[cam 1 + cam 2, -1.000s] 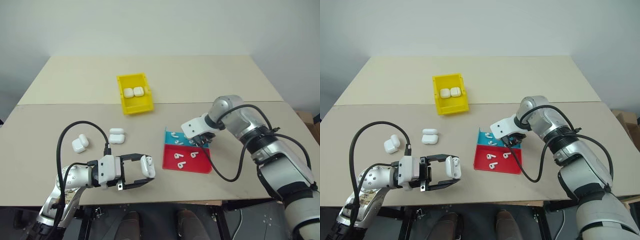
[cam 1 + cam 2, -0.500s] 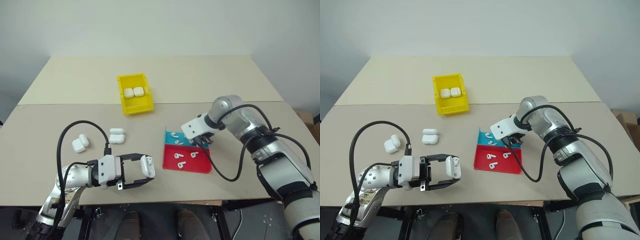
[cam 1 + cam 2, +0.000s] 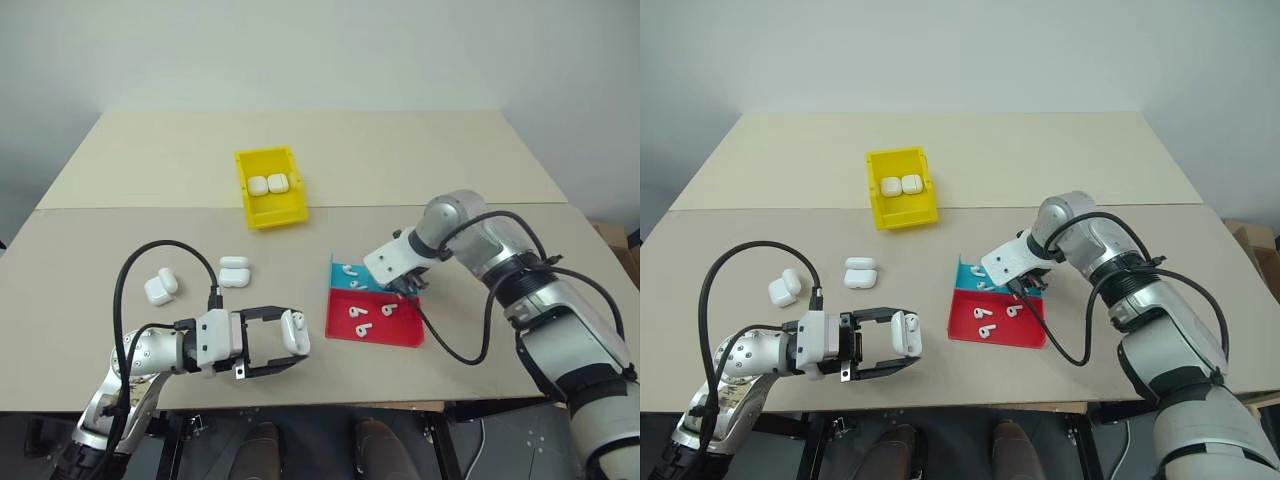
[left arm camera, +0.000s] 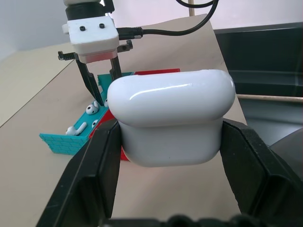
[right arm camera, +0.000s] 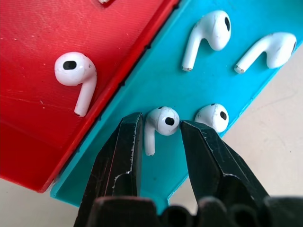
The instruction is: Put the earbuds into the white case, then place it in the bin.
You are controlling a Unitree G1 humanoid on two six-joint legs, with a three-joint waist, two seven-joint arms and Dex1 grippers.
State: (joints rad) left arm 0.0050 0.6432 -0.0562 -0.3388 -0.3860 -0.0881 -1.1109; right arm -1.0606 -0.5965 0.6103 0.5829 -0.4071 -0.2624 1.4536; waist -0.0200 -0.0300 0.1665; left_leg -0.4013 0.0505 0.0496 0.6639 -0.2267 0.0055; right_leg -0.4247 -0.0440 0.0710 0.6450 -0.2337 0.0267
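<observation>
1. Earbuds (image 5: 162,121) lie in the red and teal tray (image 3: 395,336); one sits in the teal half, between the right gripper (image 5: 160,126)'s two fingers, which stand slightly apart on either side of it.
2. Close gently on the rounded head, squarely, so the glossy bud does not squirt out.
3. Left gripper (image 4: 170,142) is clamped on the white case (image 4: 171,120), held low near the table's front edge.
4. Bin (image 3: 268,188), yellow, stands well behind with two cases inside.
</observation>
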